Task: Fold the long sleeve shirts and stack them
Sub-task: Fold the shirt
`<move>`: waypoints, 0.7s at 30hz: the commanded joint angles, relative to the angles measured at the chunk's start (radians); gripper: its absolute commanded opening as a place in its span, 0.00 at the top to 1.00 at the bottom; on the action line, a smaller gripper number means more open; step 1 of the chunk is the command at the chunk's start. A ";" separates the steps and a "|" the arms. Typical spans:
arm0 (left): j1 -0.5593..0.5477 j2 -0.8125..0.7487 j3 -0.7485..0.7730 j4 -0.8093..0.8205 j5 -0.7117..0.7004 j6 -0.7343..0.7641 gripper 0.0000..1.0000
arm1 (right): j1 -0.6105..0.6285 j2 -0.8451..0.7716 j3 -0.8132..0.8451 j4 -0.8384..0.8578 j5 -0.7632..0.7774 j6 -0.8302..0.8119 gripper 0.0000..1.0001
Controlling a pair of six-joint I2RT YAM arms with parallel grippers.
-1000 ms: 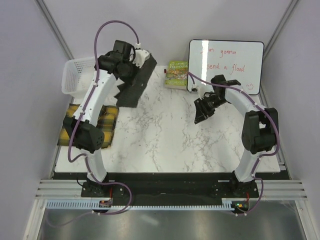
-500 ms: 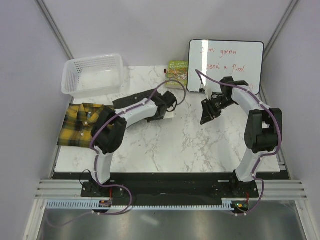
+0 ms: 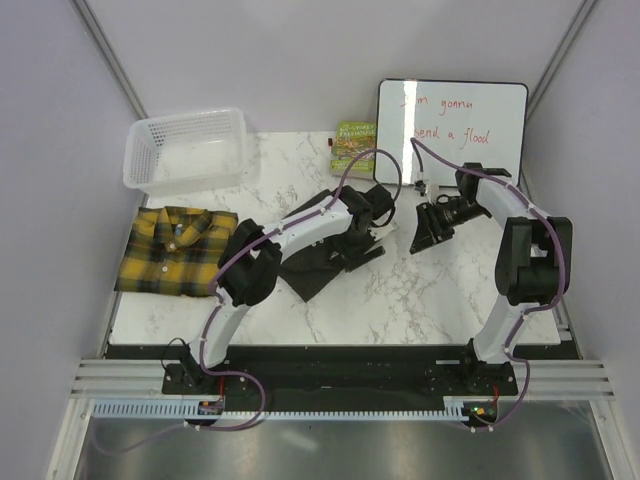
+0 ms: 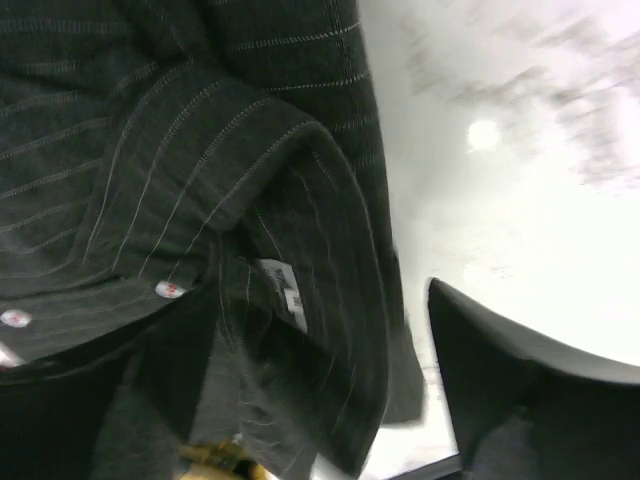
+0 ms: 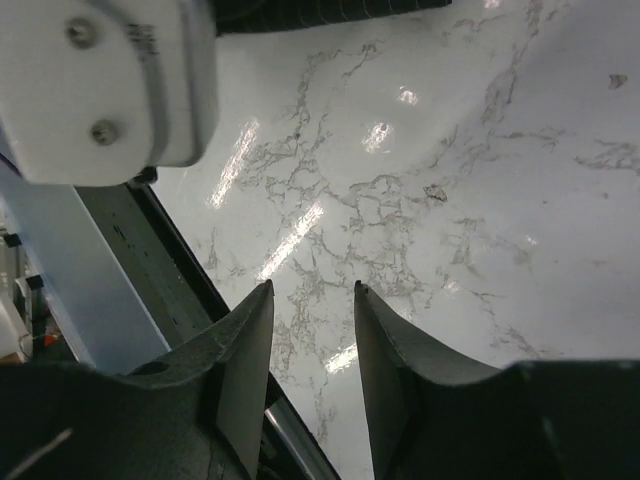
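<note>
Marble table (image 3: pixel 430 300) between grey walls (image 3: pixel 300 60). Your left gripper (image 3: pixel 366 232), jaws apart, hides part of the pinstriped shirt (image 3: pixel 318 265); your right gripper (image 5: pixel 312 295) is apart too, empty.

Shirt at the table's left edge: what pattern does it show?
The shirt is yellow-and-black plaid, clearest in the top view.

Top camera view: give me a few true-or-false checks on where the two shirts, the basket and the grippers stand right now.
1. The plaid shirt lies folded near the table's left edge. True.
2. The dark pinstriped shirt is stacked on the plaid shirt. False: it lies rumpled mid-table, apart from the plaid one, with the left gripper over it.
3. The white basket holds a shirt. False: no shirt shows in it; both are on the table.
4. The right gripper holds nothing, its jaws parted above the bare marble table. True.
</note>
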 commanded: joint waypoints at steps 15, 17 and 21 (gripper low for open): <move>0.438 -0.299 -0.104 0.057 0.502 0.231 0.06 | -0.006 -0.107 -0.267 0.287 -0.107 0.393 0.48; 0.466 -0.273 -0.112 0.053 0.498 0.320 0.15 | -0.005 -0.102 -0.286 0.288 -0.111 0.397 0.48; 0.470 -0.245 -0.203 0.082 0.462 0.408 0.30 | -0.005 -0.112 -0.326 0.293 -0.110 0.401 0.50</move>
